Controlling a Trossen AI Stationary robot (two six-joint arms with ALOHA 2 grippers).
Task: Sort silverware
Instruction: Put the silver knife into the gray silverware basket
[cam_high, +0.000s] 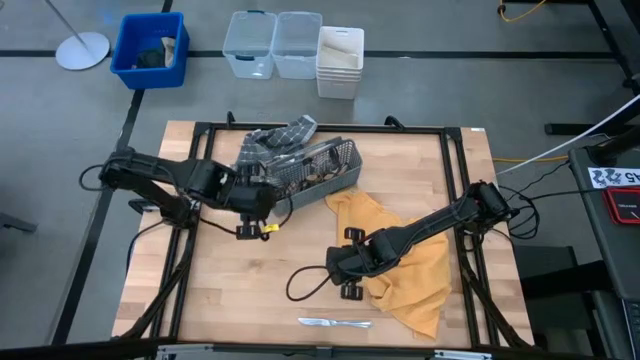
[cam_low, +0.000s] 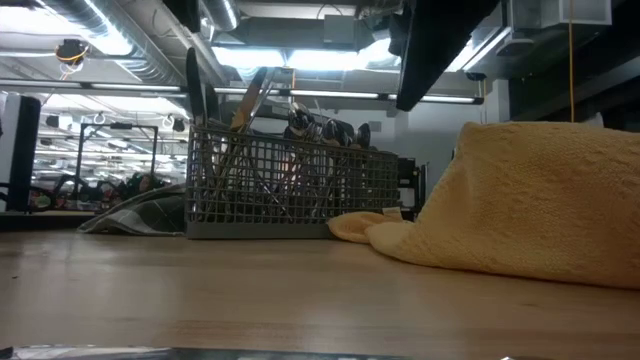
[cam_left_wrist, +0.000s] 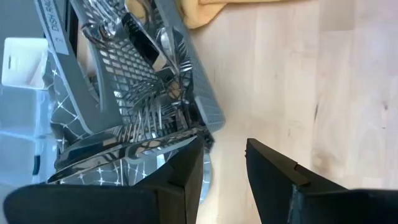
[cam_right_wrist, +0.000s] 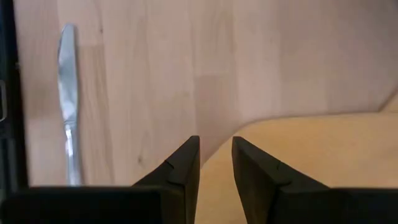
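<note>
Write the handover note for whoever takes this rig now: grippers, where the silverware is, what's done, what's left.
Left gripper: open, empty, beside the near end of the caddy.
Right gripper: open, empty, at the edge of the yellow towel.
Silverware: most stands in the caddy at the back of the table. One knife lies at the front edge.
Done: one piece out.
Left: the rest of the caddy.

My table (cam_high: 250, 290) is pale matt wood, the knife (cam_right_wrist: 67, 99) shiny metal, the yellow towel (cam_low: 540, 200) nubby cloth, the grey caddy (cam_low: 290, 190) a matt mesh.
</note>
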